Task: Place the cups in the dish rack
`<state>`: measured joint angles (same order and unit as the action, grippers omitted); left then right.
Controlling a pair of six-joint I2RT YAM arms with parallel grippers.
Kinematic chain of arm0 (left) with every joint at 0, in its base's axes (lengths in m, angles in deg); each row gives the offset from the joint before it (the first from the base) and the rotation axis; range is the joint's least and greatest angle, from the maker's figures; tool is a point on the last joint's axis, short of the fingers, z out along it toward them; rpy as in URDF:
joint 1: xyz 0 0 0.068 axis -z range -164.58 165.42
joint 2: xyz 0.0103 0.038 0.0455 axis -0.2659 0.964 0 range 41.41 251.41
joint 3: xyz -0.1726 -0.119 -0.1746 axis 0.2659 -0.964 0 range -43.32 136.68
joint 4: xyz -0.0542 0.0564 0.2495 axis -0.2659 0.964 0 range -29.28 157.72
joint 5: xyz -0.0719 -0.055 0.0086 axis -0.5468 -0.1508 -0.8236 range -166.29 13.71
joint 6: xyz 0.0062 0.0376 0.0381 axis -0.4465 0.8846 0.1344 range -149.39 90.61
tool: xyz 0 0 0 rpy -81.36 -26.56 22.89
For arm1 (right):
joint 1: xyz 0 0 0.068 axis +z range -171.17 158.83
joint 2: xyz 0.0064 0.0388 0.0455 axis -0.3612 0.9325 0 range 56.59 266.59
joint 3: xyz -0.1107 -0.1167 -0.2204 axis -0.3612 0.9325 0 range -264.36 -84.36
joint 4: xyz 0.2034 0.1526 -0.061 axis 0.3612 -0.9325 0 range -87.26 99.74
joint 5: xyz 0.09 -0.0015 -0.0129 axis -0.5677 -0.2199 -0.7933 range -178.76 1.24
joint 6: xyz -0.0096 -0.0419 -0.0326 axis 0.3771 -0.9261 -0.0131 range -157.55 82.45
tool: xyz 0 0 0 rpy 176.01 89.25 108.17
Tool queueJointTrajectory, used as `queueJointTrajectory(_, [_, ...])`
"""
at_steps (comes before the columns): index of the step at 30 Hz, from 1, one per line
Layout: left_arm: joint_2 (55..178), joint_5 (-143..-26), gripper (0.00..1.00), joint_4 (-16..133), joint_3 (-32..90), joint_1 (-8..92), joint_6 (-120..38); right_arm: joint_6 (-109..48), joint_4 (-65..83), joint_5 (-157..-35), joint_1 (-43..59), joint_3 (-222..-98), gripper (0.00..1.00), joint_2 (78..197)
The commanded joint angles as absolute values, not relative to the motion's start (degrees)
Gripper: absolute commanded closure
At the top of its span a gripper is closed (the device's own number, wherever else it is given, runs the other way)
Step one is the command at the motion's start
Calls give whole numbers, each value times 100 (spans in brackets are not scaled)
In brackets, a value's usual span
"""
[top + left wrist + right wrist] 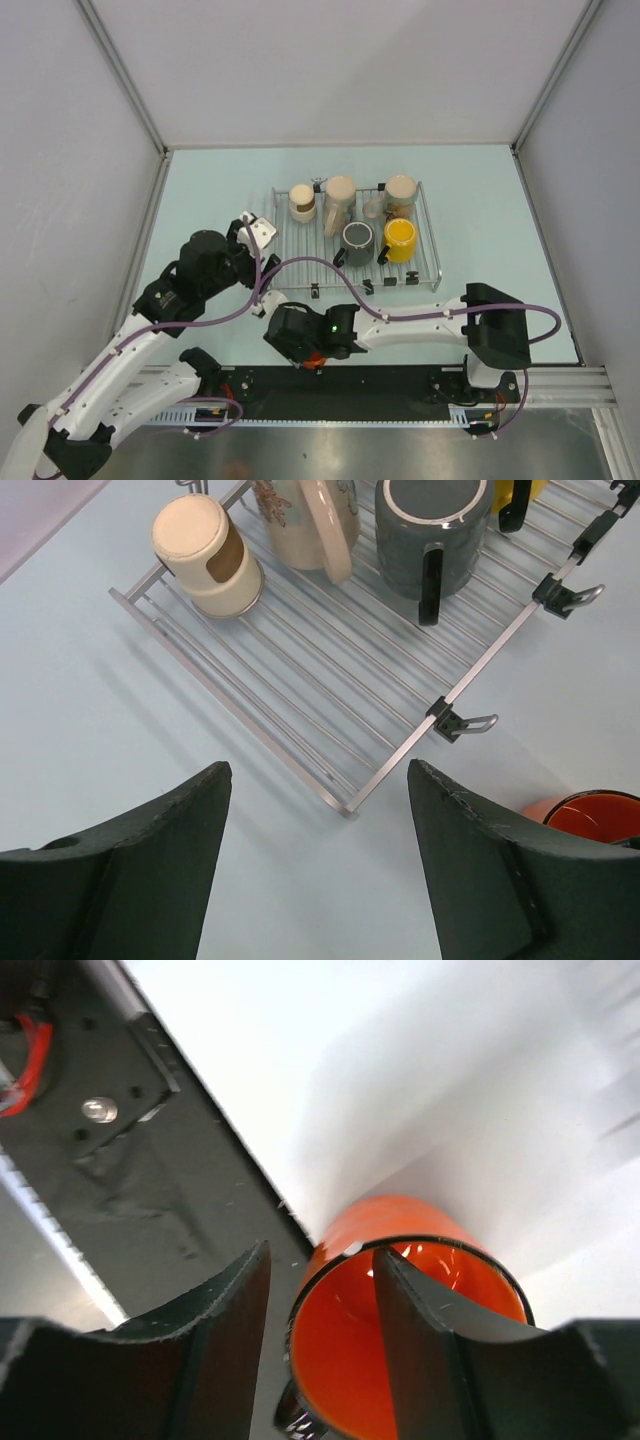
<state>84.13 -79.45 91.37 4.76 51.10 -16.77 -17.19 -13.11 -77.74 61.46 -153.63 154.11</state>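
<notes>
Left gripper: jaws wide, empty, hovering over the dish rack at its near-left corner.

Right gripper: jaws astride the wall of the orange mug, one finger inside, not yet pinched. The mug sits at the near edge of the table.

Risk: a thin rim pinch may slip, letting the mug swing or clip the left gripper in transfer.

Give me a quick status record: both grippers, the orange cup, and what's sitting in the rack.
left gripper: open, empty, above the table by a near corner of the dish rack
right gripper: open, astride the orange cup's wall, one finger inside, not visibly clamped
orange cup: on the table, off the rack, near the arm bases
in rack: grey mug, yellow mug, cream mugs in the far row
left to load: orange cup
</notes>
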Motion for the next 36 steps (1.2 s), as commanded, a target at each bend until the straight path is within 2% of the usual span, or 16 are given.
queueJointTrajectory(1, [8316,-7989,23,9078,449,5040,-1638,-1865,-1478,-7848,5978,-15642,51,15766])
queueJointTrajectory(7, [8307,-8024,23,9025,397,5005,-1612,-1848,-1575,-7927,5951,-15731,53,16065])
queueJointTrajectory(10, [8324,-8077,24,8972,344,4961,-1612,-1857,-1575,-7936,5934,-15810,68,16136])
queueJointTrajectory(11, [8324,-8112,24,8963,344,4944,-1629,-1865,-1584,-7936,5925,-15836,82,16145])
queueJointTrajectory(13, [8342,-8139,24,8946,353,4909,-1664,-1857,-1584,-7910,5881,-15863,100,16092])
queueJointTrajectory(18, [8342,-8209,23,8946,659,4812,-1814,-1813,-1418,-7637,5828,-15618,100,15294])
queueJointTrajectory(22, [8456,-8436,20,8946,1186,4567,-2042,-1646,-803,-7690,5679,-15022,100,13950])
queueJointTrajectory(26, [8579,-8955,9,8902,1547,4241,-2393,-1514,172,-7934,5372,-14126,100,12038])
queueJointTrajectory(30, [8860,-10052,4,8806,1671,3933,-2666,-1181,2214,-8725,4652,-12912,100,10499])
queueJointTrajectory(32, [9027,-10858,4,8727,1627,3898,-2728,-768,2878,-9137,4090,-12394,100,10100])
queueJointTrajectory(36, [9501,-11653,6,8550,1653,3898,-2877,-127,4807,-9605,3403,-11796,100,9755])
